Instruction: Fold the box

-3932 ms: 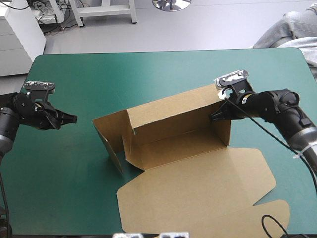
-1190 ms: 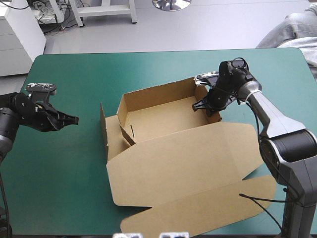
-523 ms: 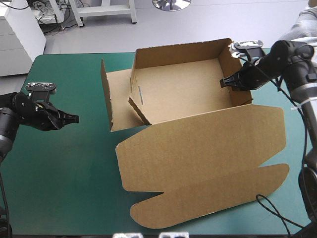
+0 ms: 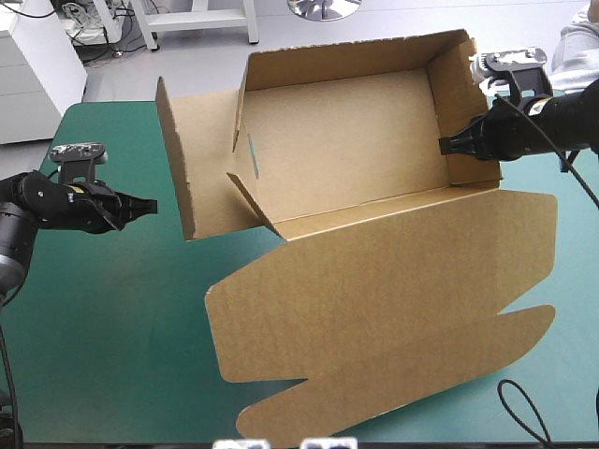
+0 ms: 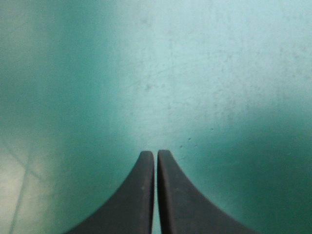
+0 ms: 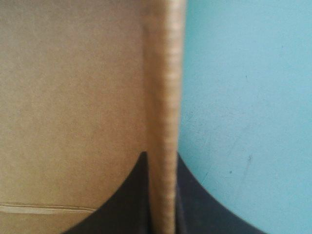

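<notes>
Right claw point(image 4: 445, 145) pinches the box point(image 4: 346, 122) wall, left claw point(image 4: 153, 203) closed over teal-green cover point(image 4: 112, 327)

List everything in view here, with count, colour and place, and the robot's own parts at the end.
box: one, brown, tray part raised and tilted with its walls up, on the table's far half; lid spread flat toward the near edge; left end flap standing open.
table cover: one, teal-green, under everything.
left gripper: one, black, near the table's left edge, apart from the box; fingers shut on nothing, only cover ahead of them.
right gripper: one, black, at the tray's right wall; fingers shut on the box, the wall's edge between them.
</notes>
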`<state>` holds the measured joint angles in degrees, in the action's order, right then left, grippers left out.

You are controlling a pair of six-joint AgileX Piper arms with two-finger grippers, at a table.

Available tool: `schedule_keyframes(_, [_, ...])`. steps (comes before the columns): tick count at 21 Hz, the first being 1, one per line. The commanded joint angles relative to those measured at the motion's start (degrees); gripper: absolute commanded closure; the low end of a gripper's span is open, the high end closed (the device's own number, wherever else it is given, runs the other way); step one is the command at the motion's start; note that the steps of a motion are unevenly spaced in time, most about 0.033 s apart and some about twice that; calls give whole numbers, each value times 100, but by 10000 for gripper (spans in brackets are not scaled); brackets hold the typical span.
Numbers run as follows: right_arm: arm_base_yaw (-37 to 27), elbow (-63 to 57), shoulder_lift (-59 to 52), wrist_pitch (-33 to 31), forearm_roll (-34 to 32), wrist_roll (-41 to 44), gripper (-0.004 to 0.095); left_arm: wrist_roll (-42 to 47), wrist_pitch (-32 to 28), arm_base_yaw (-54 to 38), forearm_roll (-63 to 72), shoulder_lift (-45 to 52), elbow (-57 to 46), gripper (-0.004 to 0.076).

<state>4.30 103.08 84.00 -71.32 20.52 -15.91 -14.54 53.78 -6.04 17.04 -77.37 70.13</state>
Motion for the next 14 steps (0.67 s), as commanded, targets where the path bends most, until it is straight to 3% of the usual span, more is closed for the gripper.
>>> schedule_keyframes(1, [8, 164, -250, -64, 414, -7, 927, -733, -340, -5, 1368, 186, 141, 717])
schedule_keyframes(3, [8, 143, -250, -64, 414, -65, 927, -1689, -247, -5, 2607, 186, 141, 717])
schedule_keyframes(7, [8, -5, -250, -64, 394, -100, 927, -2336, -145, -5, 3746, 186, 141, 717])
schedule_keyframes(14, [8, -220, -250, -43, 336, -161, 927, -3296, 1304, -5, 5460, 186, 141, 717])
